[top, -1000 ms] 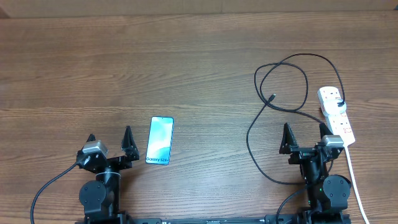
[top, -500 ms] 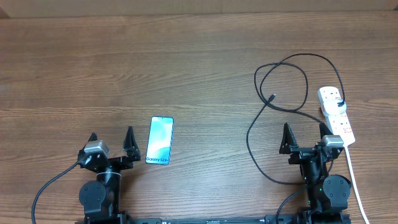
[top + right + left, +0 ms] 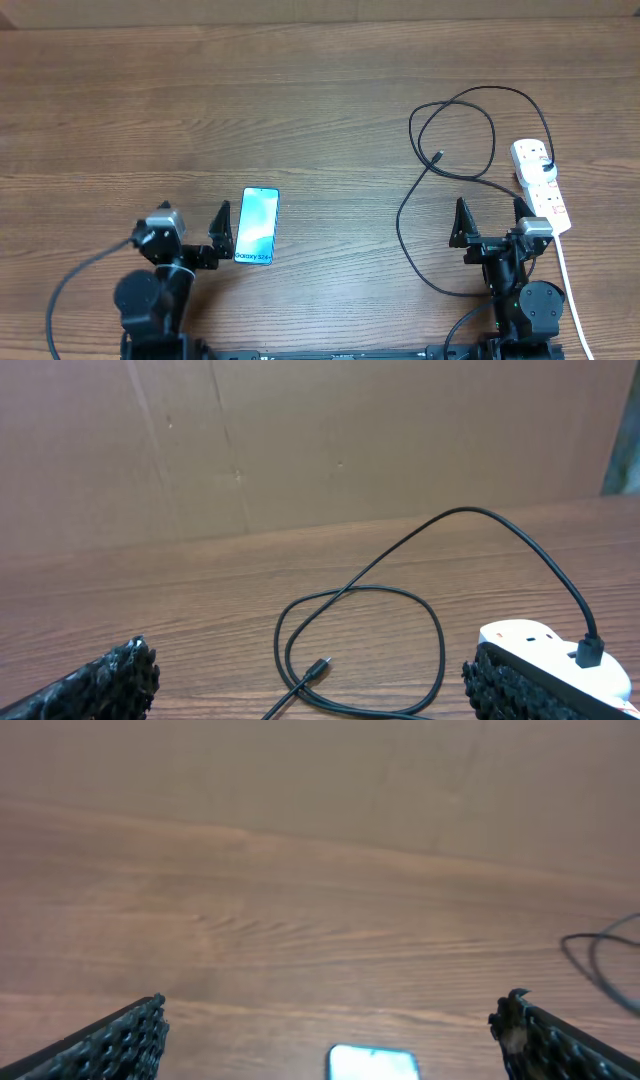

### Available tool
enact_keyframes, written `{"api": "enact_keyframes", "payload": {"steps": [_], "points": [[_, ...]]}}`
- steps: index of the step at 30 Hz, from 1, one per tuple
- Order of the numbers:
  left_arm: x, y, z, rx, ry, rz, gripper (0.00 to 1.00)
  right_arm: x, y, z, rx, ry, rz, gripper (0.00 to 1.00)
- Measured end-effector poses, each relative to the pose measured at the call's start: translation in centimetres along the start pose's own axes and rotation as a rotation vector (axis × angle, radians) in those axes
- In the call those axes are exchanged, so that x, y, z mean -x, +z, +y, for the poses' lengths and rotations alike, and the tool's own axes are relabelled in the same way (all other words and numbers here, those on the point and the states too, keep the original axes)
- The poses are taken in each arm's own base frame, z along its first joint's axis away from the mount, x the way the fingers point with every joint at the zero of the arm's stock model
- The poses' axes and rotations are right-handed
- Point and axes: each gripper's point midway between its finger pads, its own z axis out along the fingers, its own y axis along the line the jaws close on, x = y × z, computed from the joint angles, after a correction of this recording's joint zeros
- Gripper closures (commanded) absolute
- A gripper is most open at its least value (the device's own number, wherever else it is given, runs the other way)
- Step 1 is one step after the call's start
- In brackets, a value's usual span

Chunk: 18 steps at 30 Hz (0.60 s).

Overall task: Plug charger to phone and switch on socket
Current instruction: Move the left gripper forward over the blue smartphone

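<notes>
The phone (image 3: 257, 226) lies flat on the table with its light blue screen up; its top edge shows at the bottom of the left wrist view (image 3: 373, 1063). My left gripper (image 3: 193, 222) is open and empty, just left of the phone. The charger (image 3: 452, 130), a thin black looped cable, lies at the right, its connector tip (image 3: 439, 156) free on the table, also in the right wrist view (image 3: 319, 667). Its other end is plugged into the white socket (image 3: 541, 186), seen too in the right wrist view (image 3: 545, 647). My right gripper (image 3: 490, 219) is open and empty, near the socket.
The socket's thick white cord (image 3: 570, 285) runs toward the front edge at the right. A brown cardboard wall (image 3: 320, 440) stands behind the wooden table (image 3: 300, 110). The arm bases sit at the front edge.
My left arm has turned and shifted right, bringing its gripper closer to the phone. The right arm, cable and socket have not moved.
</notes>
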Motion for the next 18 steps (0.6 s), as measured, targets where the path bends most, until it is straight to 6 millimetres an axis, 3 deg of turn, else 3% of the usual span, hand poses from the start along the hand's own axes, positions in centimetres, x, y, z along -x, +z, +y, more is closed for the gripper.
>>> {"api": "enact_keyframes", "payload": {"steps": [18], "points": [[7.9, 0.9, -3.7, -0.064, -0.116, 0.437, 0.0, 0.0, 0.0, 0.0, 0.0, 0.0, 0.0, 0.0]]}}
